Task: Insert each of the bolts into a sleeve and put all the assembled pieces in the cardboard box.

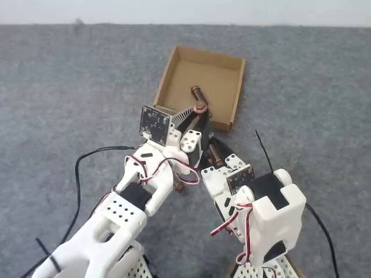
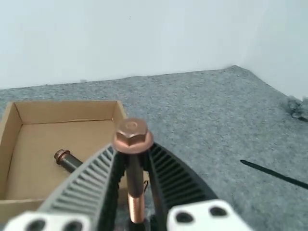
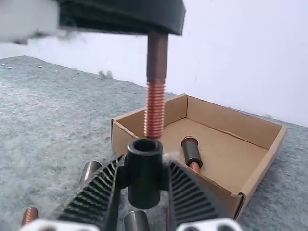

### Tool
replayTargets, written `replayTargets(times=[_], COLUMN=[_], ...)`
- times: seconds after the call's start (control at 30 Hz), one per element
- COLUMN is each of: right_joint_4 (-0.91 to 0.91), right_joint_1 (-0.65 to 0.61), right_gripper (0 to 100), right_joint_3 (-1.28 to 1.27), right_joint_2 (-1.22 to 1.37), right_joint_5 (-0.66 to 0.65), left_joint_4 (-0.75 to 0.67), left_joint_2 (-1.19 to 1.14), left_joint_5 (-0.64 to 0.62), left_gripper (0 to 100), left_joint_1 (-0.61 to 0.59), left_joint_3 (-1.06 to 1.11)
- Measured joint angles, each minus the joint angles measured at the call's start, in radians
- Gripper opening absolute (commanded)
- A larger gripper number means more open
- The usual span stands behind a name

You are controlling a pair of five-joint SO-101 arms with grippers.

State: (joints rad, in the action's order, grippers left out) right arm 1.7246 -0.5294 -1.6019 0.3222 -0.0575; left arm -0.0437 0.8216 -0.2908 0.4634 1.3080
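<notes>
My left gripper [image 2: 132, 161] is shut on a copper bolt [image 2: 132, 138], held upright below its hex head. In the right wrist view that bolt [image 3: 155, 103] hangs thread-down, with its tip right at the mouth of a black sleeve [image 3: 144, 171]. My right gripper [image 3: 144, 173] is shut on that sleeve. From above, the left gripper [image 1: 199, 114] and the right gripper [image 1: 215, 152] meet just in front of the cardboard box [image 1: 171, 63]. One assembled piece [image 3: 191, 151] lies inside the box [image 3: 250, 139].
Two loose sleeves [image 3: 90, 171] [image 3: 136, 222] and two loose bolts [image 3: 29, 215] lie on the grey carpet near the grippers. A black cable tie [image 1: 264, 150] lies on the carpet to the right of the arms. Open carpet surrounds the box.
</notes>
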Motion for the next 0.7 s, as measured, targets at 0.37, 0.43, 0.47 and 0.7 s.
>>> replayTargets(times=[0.37, 0.43, 0.47, 0.7], right_joint_4=[0.000, 0.000, 0.000, 0.000], right_joint_1=[0.020, 0.020, 0.020, 0.020], right_gripper=[0.6, 0.6, 0.6, 0.6], right_joint_3=[0.000, 0.000, 0.000, 0.000], right_joint_2=[0.000, 0.000, 0.000, 0.000], right_joint_5=[-0.002, -0.002, -0.002, -0.002], left_joint_4=[0.069, 0.069, 0.069, 0.075], left_joint_2=[0.006, 0.006, 0.006, 0.008], left_joint_5=[-0.003, -0.003, -0.003, -0.003], left_gripper=[1, 1, 1, 1], left_joint_1=[0.005, 0.005, 0.005, 0.005], left_joint_3=[-0.002, -0.002, -0.002, 0.012])
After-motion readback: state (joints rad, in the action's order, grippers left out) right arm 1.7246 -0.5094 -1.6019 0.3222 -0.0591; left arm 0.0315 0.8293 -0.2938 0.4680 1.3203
